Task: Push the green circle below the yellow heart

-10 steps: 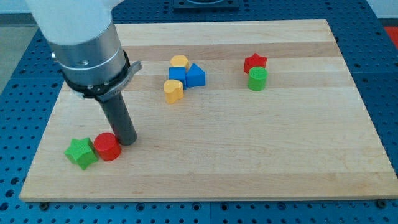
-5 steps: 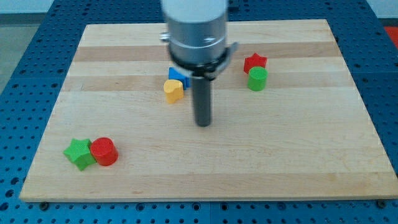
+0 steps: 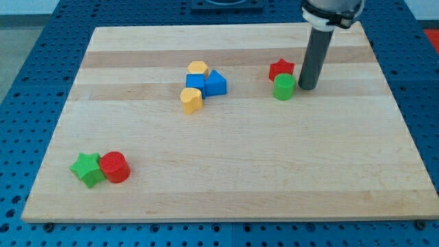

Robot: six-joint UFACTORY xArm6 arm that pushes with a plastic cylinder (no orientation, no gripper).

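green circle (image 3: 284, 87) just left of my tip (image 3: 306, 88), yellow heart (image 3: 192, 99) well left

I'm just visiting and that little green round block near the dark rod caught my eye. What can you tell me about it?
The green circle is a short upright cylinder, plastic-looking with a ribbed side and a flat top. It stands on the wooden board, toward the view's upper right. The red star sits right above it, seemingly touching. My tip is just to its right, very close or in contact.
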